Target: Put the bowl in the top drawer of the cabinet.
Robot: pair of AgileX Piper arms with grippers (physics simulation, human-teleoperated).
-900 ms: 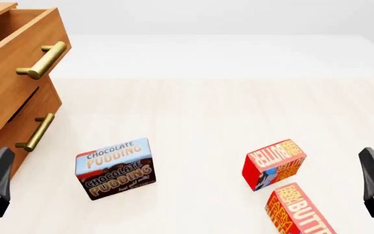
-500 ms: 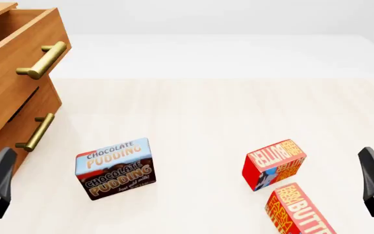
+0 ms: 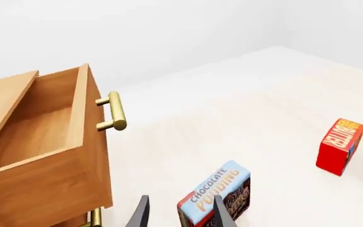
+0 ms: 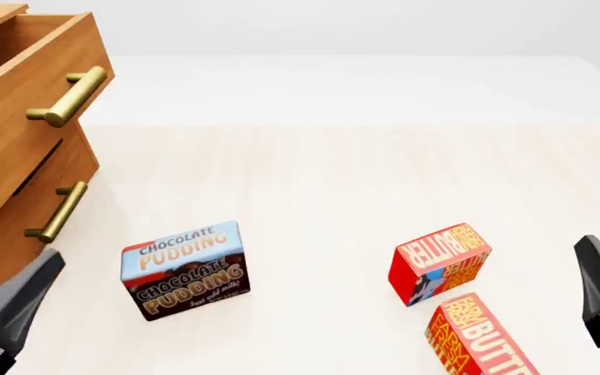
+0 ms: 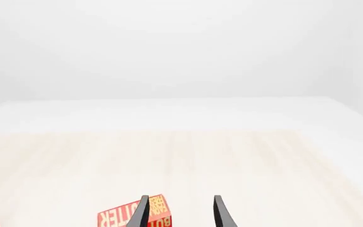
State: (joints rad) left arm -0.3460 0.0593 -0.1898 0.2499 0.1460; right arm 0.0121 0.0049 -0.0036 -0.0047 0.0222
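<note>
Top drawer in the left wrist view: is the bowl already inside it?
No. The top drawer stands pulled out, and the part of its inside that shows is bare wood, with no bowl in sight.

A bare simulated test space, not a lived-in room: a pale wood-grain table [image 4: 342, 180] against blank white walls, with an orange-brown cabinet [image 4: 13, 156], a chocolate pudding box [image 4: 185, 269] and two red butter boxes [image 4: 441, 262] set out as props
</note>
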